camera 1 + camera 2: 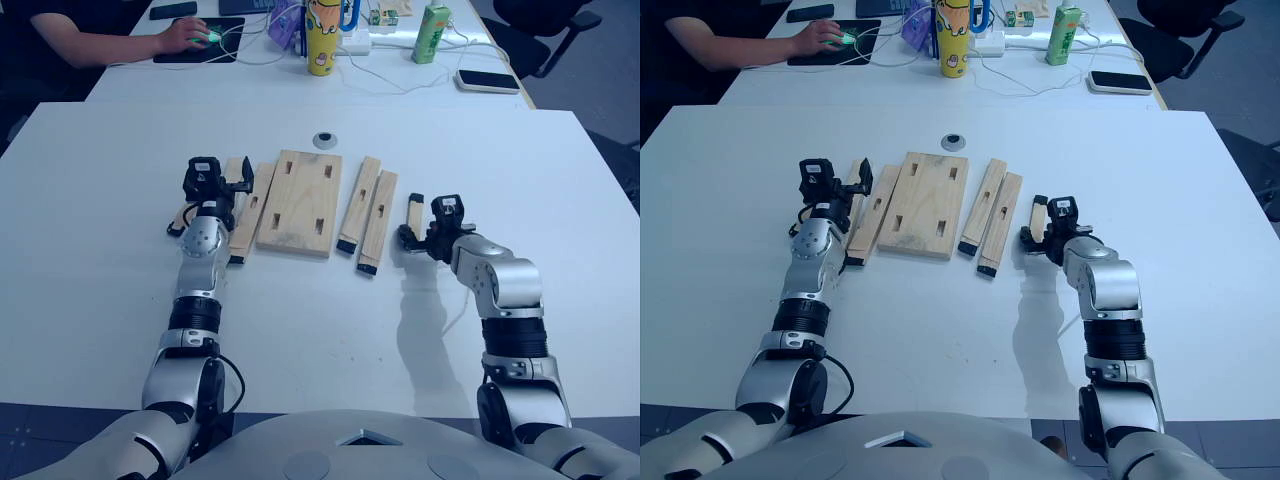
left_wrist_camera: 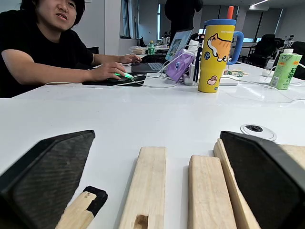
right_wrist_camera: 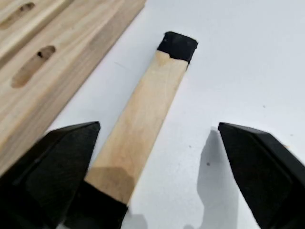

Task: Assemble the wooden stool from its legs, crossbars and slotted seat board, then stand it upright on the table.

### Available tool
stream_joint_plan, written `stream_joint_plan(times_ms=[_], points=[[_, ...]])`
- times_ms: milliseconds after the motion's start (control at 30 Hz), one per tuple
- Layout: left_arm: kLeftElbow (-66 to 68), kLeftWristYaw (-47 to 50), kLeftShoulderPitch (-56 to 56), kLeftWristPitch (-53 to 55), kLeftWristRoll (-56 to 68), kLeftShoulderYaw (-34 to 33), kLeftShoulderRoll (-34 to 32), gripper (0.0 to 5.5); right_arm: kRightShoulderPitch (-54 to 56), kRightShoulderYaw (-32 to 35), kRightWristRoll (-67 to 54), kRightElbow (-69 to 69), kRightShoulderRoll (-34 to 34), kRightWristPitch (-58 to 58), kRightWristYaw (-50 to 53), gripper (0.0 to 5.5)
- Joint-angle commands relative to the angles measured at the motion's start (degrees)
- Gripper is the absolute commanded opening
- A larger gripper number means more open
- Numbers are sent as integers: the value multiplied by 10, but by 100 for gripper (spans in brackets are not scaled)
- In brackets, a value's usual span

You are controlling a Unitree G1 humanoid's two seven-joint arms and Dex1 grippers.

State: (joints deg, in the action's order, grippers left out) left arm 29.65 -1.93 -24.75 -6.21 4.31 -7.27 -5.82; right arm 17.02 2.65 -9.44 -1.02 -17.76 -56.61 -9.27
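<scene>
Tabletop: crossbar lies pointing away between spread right fingers; left fingers spread

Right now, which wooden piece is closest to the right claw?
The short black-tipped stick, lying alone to the right of the longer legs. The open right claw sits right at its near end.

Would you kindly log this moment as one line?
stool: unassembled | seat board: flat | left gripper: open, over legs | right gripper: open, straddling crossbar
</scene>
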Motion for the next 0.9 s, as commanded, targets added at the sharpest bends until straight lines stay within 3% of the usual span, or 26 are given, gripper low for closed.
stream_joint_plan(times_ms=[33,233,400,733,900], points=[[5,2,-6,0,-4,4,3,488,-12,-15,18,40,-16,-24,-1,461],[9,1,-10,1,-7,12,7,488,-20,18,3,23,20,-80,31,461],[15,4,-17,0,-7,11,7,490,-18,86,-27,-4,103,-169,62,384],[24,9,-25,-1,-7,9,6,490,-13,-16,16,12,56,-188,58,218],[26,2,-32,7,6,4,9,490,-12,0,21,41,58,-160,60,145]])
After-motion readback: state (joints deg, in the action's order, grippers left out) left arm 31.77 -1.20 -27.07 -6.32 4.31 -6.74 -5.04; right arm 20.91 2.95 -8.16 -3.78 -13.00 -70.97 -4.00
